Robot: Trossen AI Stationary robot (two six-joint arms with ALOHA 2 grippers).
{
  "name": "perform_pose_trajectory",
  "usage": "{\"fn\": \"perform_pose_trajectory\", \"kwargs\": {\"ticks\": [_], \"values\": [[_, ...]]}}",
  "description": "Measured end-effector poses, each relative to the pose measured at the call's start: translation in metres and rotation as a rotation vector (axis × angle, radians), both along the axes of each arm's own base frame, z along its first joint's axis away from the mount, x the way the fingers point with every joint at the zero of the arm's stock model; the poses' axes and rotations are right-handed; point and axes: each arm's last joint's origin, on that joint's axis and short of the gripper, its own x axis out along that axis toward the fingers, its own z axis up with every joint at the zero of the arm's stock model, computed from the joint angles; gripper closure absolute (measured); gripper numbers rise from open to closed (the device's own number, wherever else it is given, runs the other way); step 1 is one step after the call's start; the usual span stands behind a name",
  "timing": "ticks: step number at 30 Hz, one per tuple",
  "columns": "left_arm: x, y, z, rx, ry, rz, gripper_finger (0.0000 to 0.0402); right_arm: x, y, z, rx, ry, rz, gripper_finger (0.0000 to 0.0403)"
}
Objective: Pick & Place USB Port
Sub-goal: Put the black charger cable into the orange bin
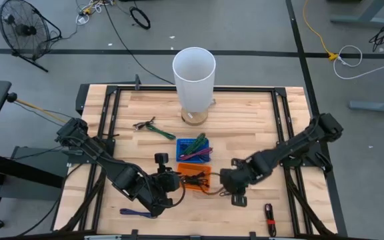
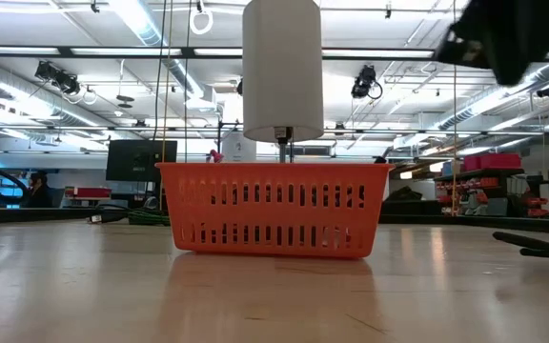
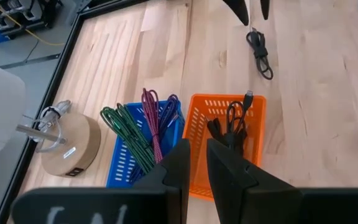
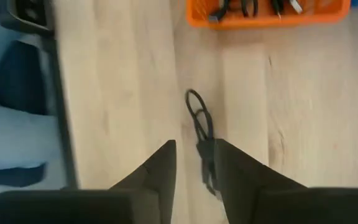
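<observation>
The orange basket (image 1: 195, 177) (image 3: 229, 134) (image 2: 274, 210) holds black USB cables (image 3: 232, 121). One more black USB cable (image 1: 214, 192) (image 4: 197, 118) (image 3: 260, 50) lies flat on the wood, to the right of the basket. My right gripper (image 1: 222, 189) (image 4: 194, 168) is open and well above this cable, its fingers not yet down around it. My left gripper (image 1: 172, 180) (image 3: 197, 162) hovers by the basket's left side, open by a narrow gap and holding nothing. My right gripper comes at the loose cable slanting down from the table's right, fingers along its length. The cable is well below the fingers. The cable lies flat on the table.
A blue basket (image 1: 193, 148) (image 3: 135, 149) with green and purple cables stands just beyond the orange one. A tall white lamp (image 1: 193, 73) on a round wooden base (image 3: 70, 143) stands farther off. A green cable (image 1: 153, 128), a blue strap (image 1: 135, 212) and a red-black item (image 1: 270, 219) lie on the table.
</observation>
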Motion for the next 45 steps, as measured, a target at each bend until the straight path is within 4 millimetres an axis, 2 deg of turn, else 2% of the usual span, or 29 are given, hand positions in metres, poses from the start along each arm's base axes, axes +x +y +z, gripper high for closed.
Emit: {"fn": "perform_pose_trajectory", "kwargs": {"ticks": [4,9,18,23,30,39,42,45], "values": [[0.0,0.0,0.0,-0.003,-0.002,0.002,0.0344,-0.013,0.009,-0.018,-0.086,0.003,0.015,0.0267],[0.0,0.0,0.0,-0.003,-0.002,0.002,0.0344,-0.026,0.011,-0.046,-0.11,0.034,-0.012,0.0234],[0.0,0.0,0.0,-0.006,-0.005,0.002,0.0344,-0.032,0.009,-0.073,-0.075,0.004,-0.045,0.0204],[0.0,0.0,0.0,-0.005,-0.005,0.002,0.0344,-0.037,0.007,-0.089,-0.043,-0.007,-0.066,0.0204],[0.0,0.0,0.0,-0.006,-0.005,0.002,0.0344,-0.043,0.008,-0.1,0.0,-0.013,-0.066,0.0204],[0.001,0.0,0.0,-0.006,-0.006,0.004,0.0344,-0.059,0.009,-0.115,-0.043,-0.007,-0.081,0.0208],[0.001,0.0,0.001,-0.009,-0.011,0.003,0.0344,-0.061,0.007,-0.119,-0.039,-0.013,-0.126,0.0225],[0.001,0.0,0.001,-0.009,-0.01,0.003,0.0344,-0.062,0.006,-0.121,-0.042,-0.007,-0.14,0.0274]]}}
